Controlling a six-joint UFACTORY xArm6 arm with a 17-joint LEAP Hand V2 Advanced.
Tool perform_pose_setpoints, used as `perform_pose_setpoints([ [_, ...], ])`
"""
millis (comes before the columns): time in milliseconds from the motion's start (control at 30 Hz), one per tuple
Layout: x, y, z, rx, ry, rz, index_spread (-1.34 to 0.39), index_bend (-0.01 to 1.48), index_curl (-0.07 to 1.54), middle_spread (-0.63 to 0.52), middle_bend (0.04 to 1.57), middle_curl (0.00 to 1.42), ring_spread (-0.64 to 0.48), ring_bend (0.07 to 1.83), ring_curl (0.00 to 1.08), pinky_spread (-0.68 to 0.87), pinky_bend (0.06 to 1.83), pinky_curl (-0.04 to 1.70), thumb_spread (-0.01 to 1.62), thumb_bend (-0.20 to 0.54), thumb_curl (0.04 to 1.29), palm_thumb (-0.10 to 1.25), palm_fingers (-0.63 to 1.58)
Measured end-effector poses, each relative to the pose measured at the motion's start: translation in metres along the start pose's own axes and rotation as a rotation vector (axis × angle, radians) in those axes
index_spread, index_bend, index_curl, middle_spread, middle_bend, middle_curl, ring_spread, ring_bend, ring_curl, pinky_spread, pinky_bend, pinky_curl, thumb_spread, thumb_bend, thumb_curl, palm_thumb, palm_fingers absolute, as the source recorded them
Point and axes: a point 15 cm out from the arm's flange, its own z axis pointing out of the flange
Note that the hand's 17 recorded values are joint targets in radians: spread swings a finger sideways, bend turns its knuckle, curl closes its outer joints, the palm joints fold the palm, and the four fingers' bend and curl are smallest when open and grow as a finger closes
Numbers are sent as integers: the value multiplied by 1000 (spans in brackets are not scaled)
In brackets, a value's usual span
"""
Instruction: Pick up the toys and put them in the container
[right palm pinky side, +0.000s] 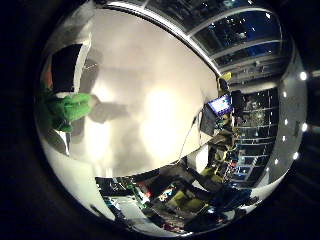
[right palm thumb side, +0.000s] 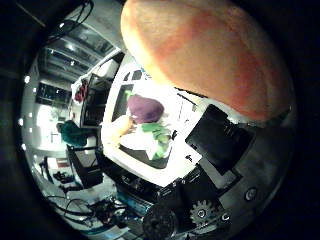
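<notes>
Palm views of the right hand over a white table. A large, rounded orange-and-peach plush toy fills much of the thumb-side view and so lies close against the palm. The black and geared parts of the hand show beside it, but whether the fingers curl round it cannot be told.

Beyond it, on the table, stands a white open-topped container already holding a purple rounded plush toy, a pale green plush toy and a yellowish soft toy.

The little-finger-side view shows what the other does not: the bright green leafy top of the orange toy at the edge of that view, just beside a black part of the hand, and a wide bare stretch of table. It shows neither the container nor most of the orange toy.

Risks, as a judgement:
- The orange toy is bulky and soft, so a partial grasp could let it slip before it reaches the container.
- The container looks crowded; a toy released off-centre may roll off the heap onto the table.
</notes>
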Motion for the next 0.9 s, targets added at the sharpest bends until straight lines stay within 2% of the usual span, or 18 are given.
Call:
perform_pose_setpoints([
  [133, -42, 7, 14, -29, -11, -37, -255, 1159, 870, -209, 1238, 964, -254, 1362, 817, -253, 1110, 1154, 1142, -28, 462, 953, 953],
  [267, -61, 13, 28, -59, -13, -64, -276, 1026, 827, -197, 1197, 911, -249, 1297, 768, -296, 1017, 1082, 1148, -26, 440, 896, 960],
  [300, -64, 15, 30, -62, -14, -74, -289, 891, 789, -200, 1138, 884, -259, 1270, 747, -322, 967, 1058, 1139, -36, 436, 876, 721],
  [333, -68, 16, 30, -64, -14, -84, -293, 837, 801, -201, 1110, 876, -259, 1292, 763, -335, 975, 1066, 1134, -37, 433, 867, 628],
  [367, -71, 17, 32, -67, -15, -99, -336, 708, 765, -198, 998, 837, -262, 1235, 745, -327, 940, 1049, 1133, -35, 428, 851, 270],
  [433, -75, 19, 37, -77, -10, -127, -439, 595, 625, -147, 714, 692, -177, 979, 631, -182, 849, 976, 1117, -29, 417, 814, -55],
  [467, -77, 21, 40, -83, -10, -147, -476, 499, 534, -94, 521, 594, -58, 792, 527, -33, 829, 929, 1106, -27, 412, 802, -195],
  [567, -85, 24, 46, -125, -47, -197, -504, 319, 431, -1, 309, 472, 112, 585, 410, 233, 755, 826, 1074, -27, 407, 784, -150],
  [633, -91, 26, 48, -102, -16, -215, -513, 211, 382, 53, 210, 419, 186, 492, 358, 374, 690, 745, 1056, -25, 405, 774, -111],
  [700, -93, 26, 48, -100, -17, -224, -517, 156, 347, 85, 161, 383, 226, 449, 333, 449, 660, 687, 1042, -26, 402, 764, -90],
  [900, -90, 26, 41, -92, -18, -236, -521, 152, 286, 121, 152, 300, 275, 411, 300, 542, 663, 579, 1019, -27, 390, 742, -62],
])
